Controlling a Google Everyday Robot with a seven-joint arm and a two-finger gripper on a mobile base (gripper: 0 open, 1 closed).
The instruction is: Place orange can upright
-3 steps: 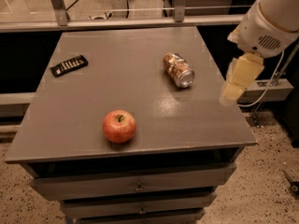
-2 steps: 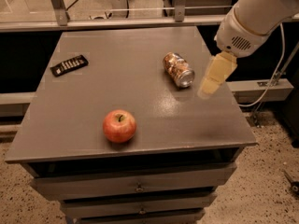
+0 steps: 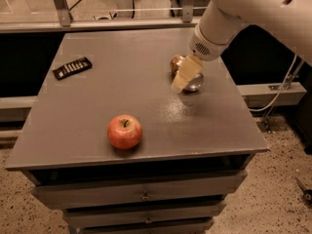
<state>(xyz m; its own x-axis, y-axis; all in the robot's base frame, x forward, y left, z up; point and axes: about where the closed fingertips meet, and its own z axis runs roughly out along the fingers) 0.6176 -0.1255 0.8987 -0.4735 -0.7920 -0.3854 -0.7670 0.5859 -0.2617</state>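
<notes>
Copper-orange metal and one silver end are the only parts of the orange can (image 3: 196, 80) that show. The rest of its body, with any label, is hidden behind the gripper (image 3: 178, 86). The can lies on its side on the right rear part of the grey table (image 3: 112, 48), with the silver end towards the front right.

The gripper is cream-coloured. It hangs tilted down and to the left, directly in front of the can and overlapping it in this view. Whether it touches the can cannot be told. Whether it is released, clenched or grasping the can cannot be told either.

The white arm (image 3: 253, 9) enters from the upper right and is cut off by the top and right edges. A round vented housing joins it to the gripper.

Other items on the table:
- A red apple (image 3: 125, 131) stands near the front edge, left of centre, well apart from the can. Its stem points up.
- A flat black wrapped snack bar lies at the left rear. It carries rows of pale print, too small to read.

Grey drawers (image 3: 141, 189) sit below the tabletop and are cut off at the bottom edge. A pale cable (image 3: 285, 84) hangs to the right of the table, above a speckled floor (image 3: 278, 189). Nothing stands between the gripper and the apple.
</notes>
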